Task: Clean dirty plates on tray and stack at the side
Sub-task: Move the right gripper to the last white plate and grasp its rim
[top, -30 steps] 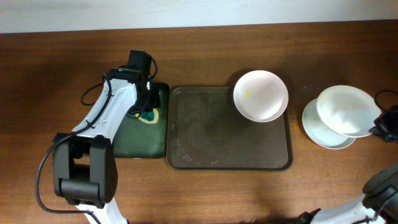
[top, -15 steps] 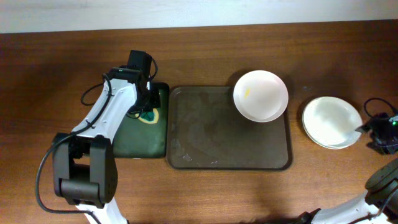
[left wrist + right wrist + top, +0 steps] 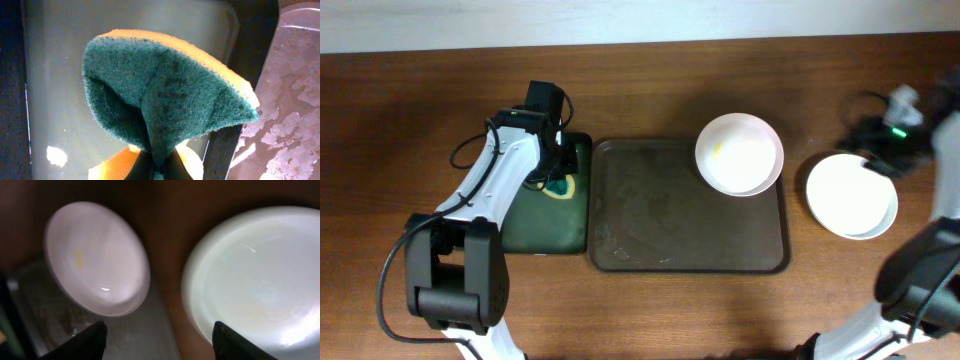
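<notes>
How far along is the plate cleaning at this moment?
Done: two plates are stacked on the table right of the brown tray. In hand: the left gripper is shut on a green-and-yellow sponge over the green tray; the right gripper is open and empty near the stack. Left: one plate with a yellow smear sits in the brown tray's corner, not yet wiped or stacked.

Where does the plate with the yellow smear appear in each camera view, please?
Overhead: the smeared plate sits on the tray's upper right corner.
Left wrist: not in view.
Right wrist: upper left.
Shared landmark: the tray, lower left in the right wrist view.
</notes>
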`<state>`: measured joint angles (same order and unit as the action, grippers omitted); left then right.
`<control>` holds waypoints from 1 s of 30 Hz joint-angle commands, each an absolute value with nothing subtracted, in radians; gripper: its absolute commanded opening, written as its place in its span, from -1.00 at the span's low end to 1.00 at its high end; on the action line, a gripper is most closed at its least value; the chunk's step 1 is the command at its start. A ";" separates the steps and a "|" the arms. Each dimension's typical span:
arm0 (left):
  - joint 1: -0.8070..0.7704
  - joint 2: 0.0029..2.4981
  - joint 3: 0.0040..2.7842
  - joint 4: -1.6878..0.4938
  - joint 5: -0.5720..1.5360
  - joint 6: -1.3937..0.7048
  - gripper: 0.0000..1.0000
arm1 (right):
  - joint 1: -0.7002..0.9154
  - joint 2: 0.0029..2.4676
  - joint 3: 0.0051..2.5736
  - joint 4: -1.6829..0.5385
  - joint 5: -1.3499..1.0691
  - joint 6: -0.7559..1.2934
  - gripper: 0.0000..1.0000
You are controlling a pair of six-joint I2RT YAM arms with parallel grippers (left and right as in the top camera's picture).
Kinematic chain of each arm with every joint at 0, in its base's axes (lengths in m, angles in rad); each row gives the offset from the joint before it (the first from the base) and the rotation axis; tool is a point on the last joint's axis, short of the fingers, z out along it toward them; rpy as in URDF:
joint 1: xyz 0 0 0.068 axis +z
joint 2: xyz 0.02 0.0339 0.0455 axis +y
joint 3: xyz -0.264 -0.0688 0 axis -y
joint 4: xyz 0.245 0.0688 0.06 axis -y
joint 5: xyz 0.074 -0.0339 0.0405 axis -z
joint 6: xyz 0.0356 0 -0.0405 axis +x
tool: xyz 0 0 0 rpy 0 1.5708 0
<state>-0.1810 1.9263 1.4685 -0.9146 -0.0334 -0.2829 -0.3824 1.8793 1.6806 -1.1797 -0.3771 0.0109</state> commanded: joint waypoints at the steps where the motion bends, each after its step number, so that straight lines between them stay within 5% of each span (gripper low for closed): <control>1: -0.182 1.934 1.467 -0.917 -0.029 -0.263 -1.00 | -0.213 1.875 1.692 -1.106 -0.162 0.027 0.37; 6: -0.182 1.934 1.467 -0.928 -0.029 -0.263 -1.00 | -0.073 1.985 1.691 -0.983 0.040 0.041 0.37; 14: -0.182 1.934 1.467 -0.928 -0.029 -0.263 -1.00 | -0.074 2.141 1.691 -0.875 0.001 0.041 0.21; 18: -0.182 1.934 1.467 -0.928 -0.029 -0.263 -1.00 | -0.074 2.150 1.691 -0.855 0.001 0.041 -0.21; 24: -0.182 1.934 1.467 -0.928 -0.029 -0.263 -1.00 | -0.074 2.150 1.659 -0.873 0.001 0.041 -0.30; 28: -0.182 1.934 1.467 -0.928 -0.029 -0.263 -1.00 | -0.074 2.150 1.629 -0.860 0.000 0.041 -0.73; 30: -0.182 1.934 1.467 -0.929 -0.030 -0.263 -1.00 | -0.074 2.150 1.629 -0.867 0.000 0.041 -0.74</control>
<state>-0.1818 1.9263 1.4685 -0.9276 -0.0330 -0.2790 -0.0723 2.1479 1.6398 -0.8616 -0.0128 0.0402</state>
